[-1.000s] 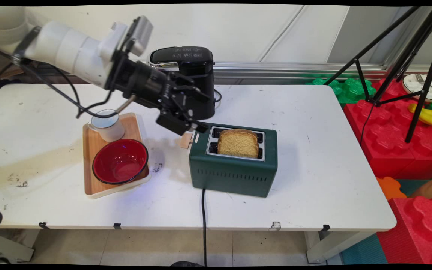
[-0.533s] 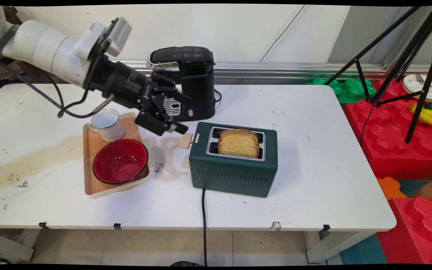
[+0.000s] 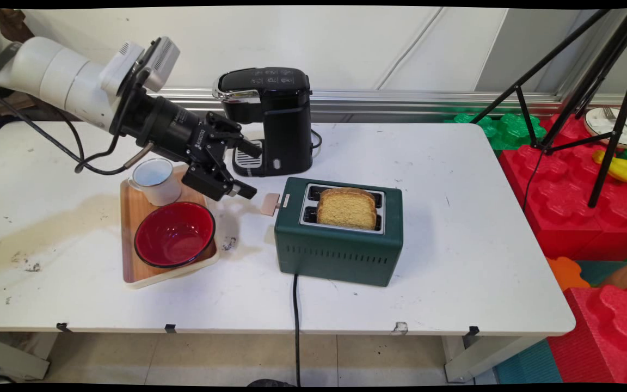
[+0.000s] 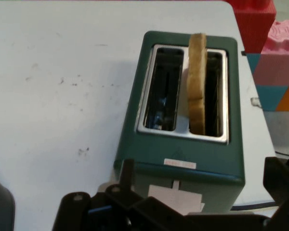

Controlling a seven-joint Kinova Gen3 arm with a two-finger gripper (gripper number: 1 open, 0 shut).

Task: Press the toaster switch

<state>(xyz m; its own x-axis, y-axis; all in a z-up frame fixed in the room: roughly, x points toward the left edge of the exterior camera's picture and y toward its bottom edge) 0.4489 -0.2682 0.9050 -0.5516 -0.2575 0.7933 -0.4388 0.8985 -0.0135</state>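
Observation:
A dark green toaster (image 3: 340,245) stands mid-table with one slice of brown bread (image 3: 346,209) sticking up from its nearer slot. Its tan lever (image 3: 270,203) juts from the left end. My gripper (image 3: 253,171) hovers open just left of that lever, a short gap away, pointing at the toaster with nothing between its fingers. In the hand view the toaster (image 4: 183,159) lies straight ahead, the bread (image 4: 197,91) upright in the right-hand slot and the lever (image 4: 176,197) low between the spread fingers (image 4: 126,175).
A black coffee machine (image 3: 270,117) stands right behind the gripper. Under the arm, a wooden tray (image 3: 134,218) carries a red bowl (image 3: 174,234) and a white mug (image 3: 155,181). The toaster's cord (image 3: 295,326) hangs over the front edge. A tripod (image 3: 580,92) and red foam blocks (image 3: 575,207) stand to the right.
The gripper has drawn back to the left and slightly down, from touching the toaster's lever end to a gap away. Toaster, lever and bread look unmoved.

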